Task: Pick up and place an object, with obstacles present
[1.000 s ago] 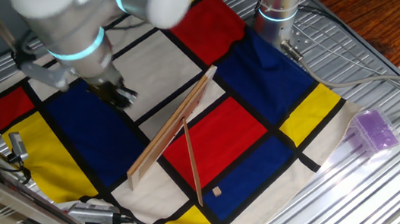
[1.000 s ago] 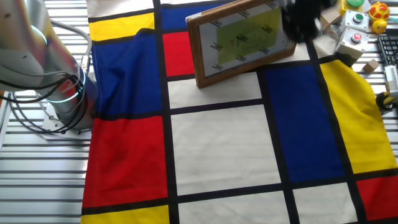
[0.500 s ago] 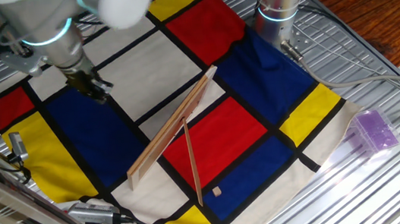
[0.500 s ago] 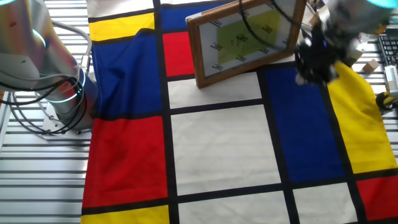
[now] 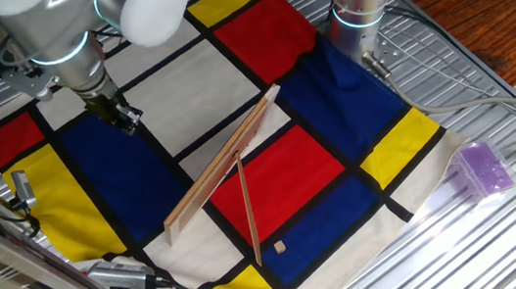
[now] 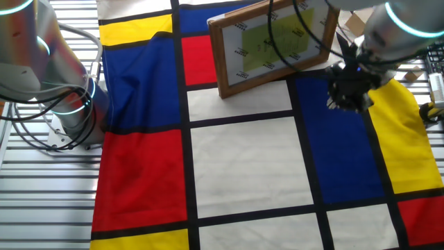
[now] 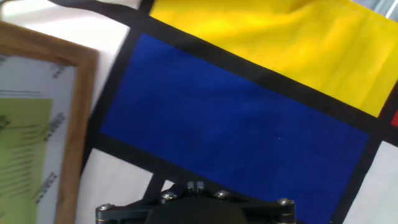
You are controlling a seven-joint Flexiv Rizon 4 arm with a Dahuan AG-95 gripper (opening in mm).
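A silver robot arm holds its black two-finger gripper [image 5: 125, 118] over a dark blue panel of the colour-block cloth [image 5: 332, 106], a soft sheet of red, yellow, blue and white rectangles edged in black that covers a ribbed metal table [image 5: 485, 67]. The fingers are closed; nothing is seen between them. The tiny tan wooden cube [image 5: 280, 247] sits well apart from the gripper, near the cloth's front edge, just beside the foot of the narrow light-brown wooden strip [image 5: 247, 209]. That strip meets the wide wooden plank [image 5: 226, 165], which stands on edge. Only the other fixed view shows the plank's flat face: a wood frame around a pale green printed sheet [image 6: 272, 43]. A purple translucent box [image 5: 484, 167] lies off the cloth.
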